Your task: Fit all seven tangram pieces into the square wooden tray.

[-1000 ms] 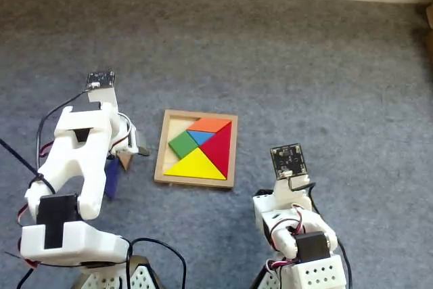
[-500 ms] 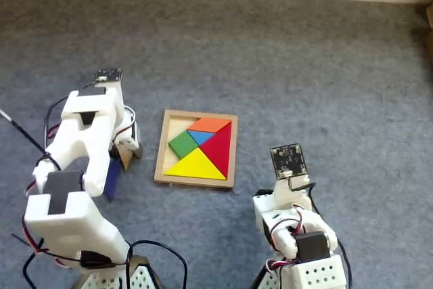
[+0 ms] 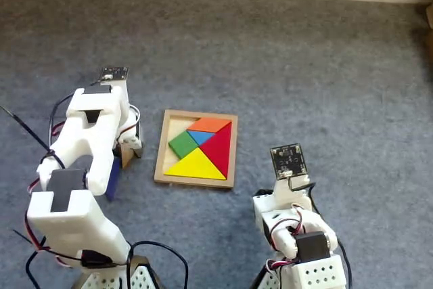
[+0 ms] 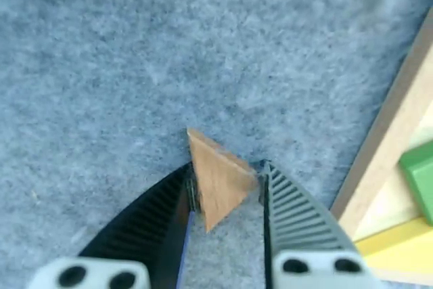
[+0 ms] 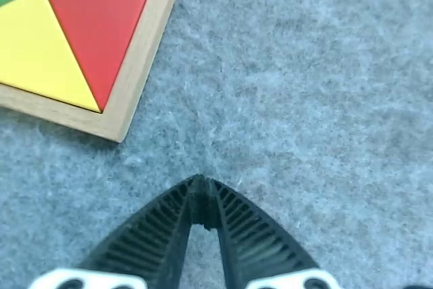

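Note:
The square wooden tray (image 3: 162, 145) lies between the arms and holds orange (image 3: 208, 124), blue (image 3: 201, 137), green (image 3: 181, 145), red (image 3: 218, 149) and yellow (image 3: 194, 166) pieces. Its left strip is bare wood. My left gripper (image 4: 226, 175) is shut on a brown triangle (image 4: 218, 177) standing on edge on the carpet, just left of the tray (image 4: 379, 147). In the high view the brown triangle (image 3: 126, 158) peeks out under the left arm. My right gripper (image 5: 202, 201) is shut on nothing, low over the carpet near the tray's corner (image 5: 132, 86).
A dark blue piece (image 3: 111, 179) lies on the grey carpet under the left arm, left of the tray. The right arm (image 3: 292, 216) is folded near the front edge. Open carpet stretches behind and right of the tray.
The left arm has shifted a little to the right and farther back, closing over the brown triangle. The right arm and the tray pieces have not moved.

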Tool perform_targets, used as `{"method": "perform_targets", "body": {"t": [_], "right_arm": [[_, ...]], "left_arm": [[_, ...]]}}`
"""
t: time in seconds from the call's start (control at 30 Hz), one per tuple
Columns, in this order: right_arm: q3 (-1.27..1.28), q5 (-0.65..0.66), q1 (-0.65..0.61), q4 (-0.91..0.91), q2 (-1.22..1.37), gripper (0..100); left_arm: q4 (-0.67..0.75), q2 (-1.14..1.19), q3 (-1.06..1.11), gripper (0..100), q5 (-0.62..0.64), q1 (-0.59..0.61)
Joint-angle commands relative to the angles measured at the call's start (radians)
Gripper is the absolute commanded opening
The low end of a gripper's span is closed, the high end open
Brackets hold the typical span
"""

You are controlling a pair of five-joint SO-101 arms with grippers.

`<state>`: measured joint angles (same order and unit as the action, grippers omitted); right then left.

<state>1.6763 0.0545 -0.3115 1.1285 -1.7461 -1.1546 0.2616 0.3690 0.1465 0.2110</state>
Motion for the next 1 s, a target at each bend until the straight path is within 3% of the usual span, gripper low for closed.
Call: {"method": "perform_targets", "body": {"t": [0.0,0.3,0.57,0.7,0.97], "right_arm": [[0.148,-0.011,-0.002,0.007,-0.016,0.6],[0.148,-0.011,-0.002,0.007,-0.016,0.6],[0.148,-0.011,-0.002,0.007,-0.016,0.6],[0.148,-0.011,-0.002,0.007,-0.016,0.6],[0.148,-0.011,-0.002,0.007,-0.016,0.6]], "left_arm": [[-0.002,-0.058,-0.030,9,0.002,-0.045],[-0.037,-0.266,0.024,9,0.008,-0.197],[-0.034,-0.269,0.044,9,0.002,-0.292],[0.032,-0.271,0.087,9,-0.035,-0.337],[0.057,-0.271,0.097,10,-0.081,-0.355]]}}
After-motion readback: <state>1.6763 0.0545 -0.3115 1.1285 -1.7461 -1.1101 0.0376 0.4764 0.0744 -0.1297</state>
